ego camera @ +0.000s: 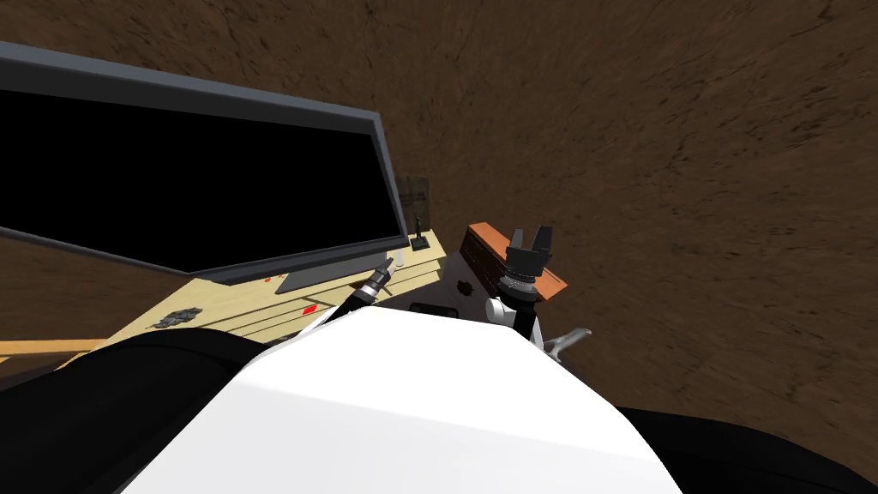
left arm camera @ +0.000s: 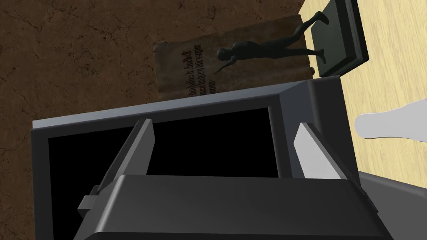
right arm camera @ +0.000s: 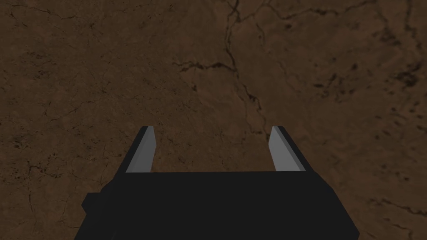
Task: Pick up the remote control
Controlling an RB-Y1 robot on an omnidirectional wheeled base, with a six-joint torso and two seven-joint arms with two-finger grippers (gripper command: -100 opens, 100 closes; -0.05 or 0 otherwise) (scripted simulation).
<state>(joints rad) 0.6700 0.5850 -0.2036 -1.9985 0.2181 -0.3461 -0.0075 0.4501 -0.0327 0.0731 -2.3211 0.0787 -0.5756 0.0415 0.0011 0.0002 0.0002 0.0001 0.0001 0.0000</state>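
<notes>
Holding anything, was the robot? – the first asked.
Nothing, – the second answered. – The left gripper stood wide open, empty, close before the television, and the right gripper, raised at the robot's right side, was wide and empty too.
And the remote control?
It seemed to be the small pale thing lying on the light table, toward its right end, close to the left gripper. Approach, grasp and lift were all left to do.

Grey-framed black television on pale wooden table, pale remote control beside the television's base, left hand alongside, fingers apart.
</notes>
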